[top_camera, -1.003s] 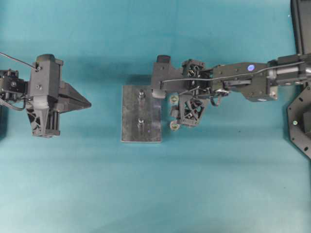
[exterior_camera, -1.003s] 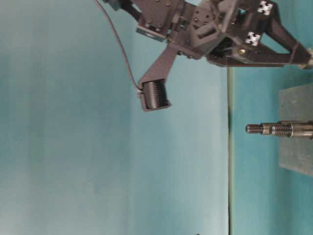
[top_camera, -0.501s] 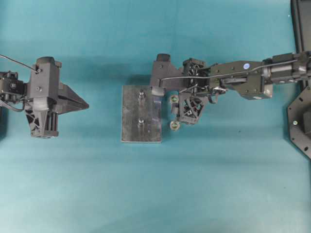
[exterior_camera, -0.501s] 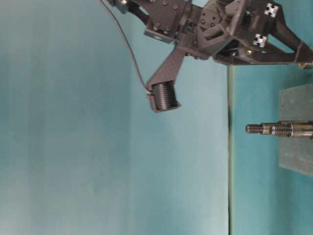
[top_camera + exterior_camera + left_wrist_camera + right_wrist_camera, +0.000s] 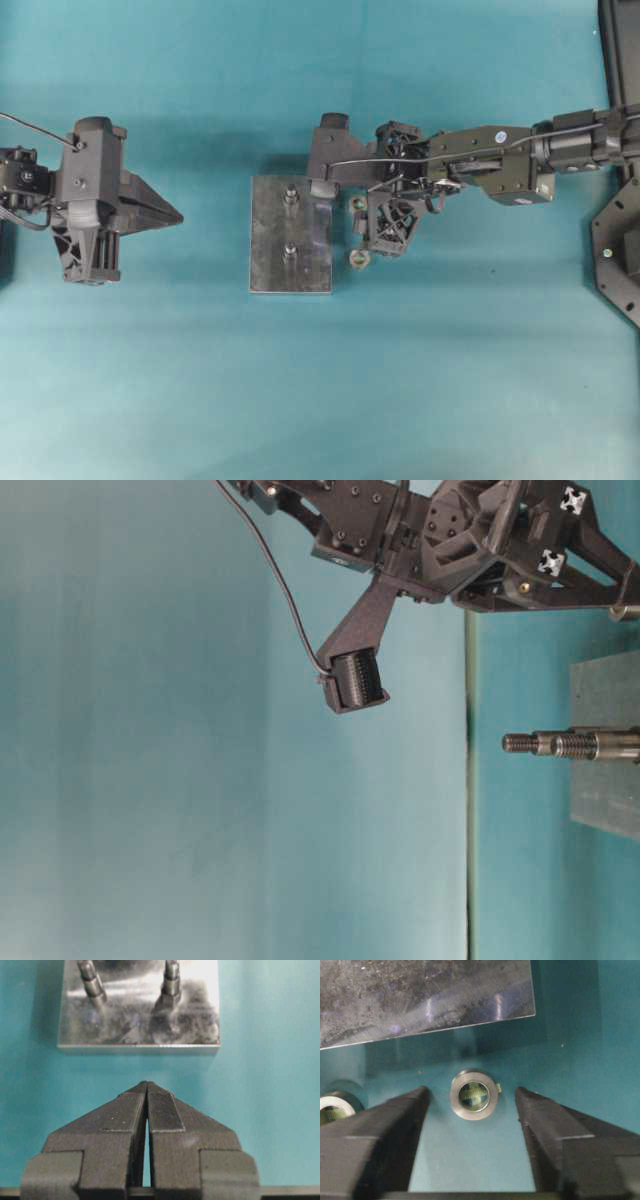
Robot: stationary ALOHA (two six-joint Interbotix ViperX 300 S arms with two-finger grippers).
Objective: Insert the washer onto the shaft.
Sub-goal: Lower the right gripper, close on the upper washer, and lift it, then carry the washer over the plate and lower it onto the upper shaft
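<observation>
A small metal washer [image 5: 474,1095] lies flat on the teal table just off the edge of the steel plate [image 5: 420,995]. My right gripper [image 5: 472,1102] hangs low over it, open, with one finger on either side and a gap to each. From overhead this washer [image 5: 359,204] sits under the right gripper [image 5: 358,212], right of the plate [image 5: 270,230], which bears two upright threaded shafts [image 5: 290,197] [image 5: 290,250]. A second washer [image 5: 359,258] lies beside it. My left gripper [image 5: 147,1085] is shut on nothing, well short of the plate [image 5: 140,1035].
The table-level view has the right gripper [image 5: 620,592] close above the table and the shafts [image 5: 560,744] rising from the plate [image 5: 610,780]. A black fixture [image 5: 620,260] sits at the table's right edge. Teal table surrounds the plate.
My right gripper has come down closer to the table over the washer, and its jaws have narrowed a little. The left arm has barely moved.
</observation>
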